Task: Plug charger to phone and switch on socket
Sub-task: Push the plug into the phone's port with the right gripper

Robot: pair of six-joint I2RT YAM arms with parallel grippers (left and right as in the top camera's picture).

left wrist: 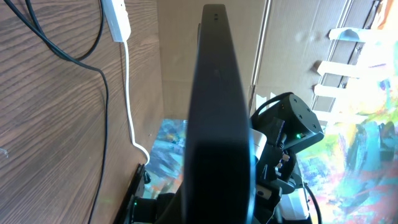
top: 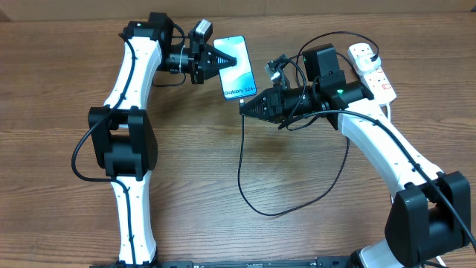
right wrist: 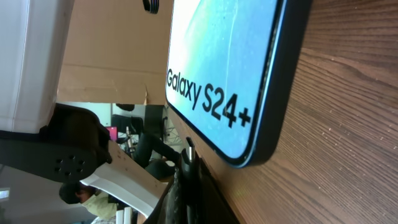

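Note:
The phone is held up over the back middle of the table, its light blue screen up and the "Galaxy S24+" end toward the right arm. My left gripper is shut on the middle of its left long side; in the left wrist view the phone shows edge-on as a dark slab. My right gripper is shut on the charger's connector, whose metal tip sits just short of the phone's bottom edge, slightly to its side. The charger cable trails down the table. The white socket lies at the back right.
The black cable loops across the middle of the table and back under the right arm. A thick white cord runs from the socket along the wood. A cardboard wall borders the back edge.

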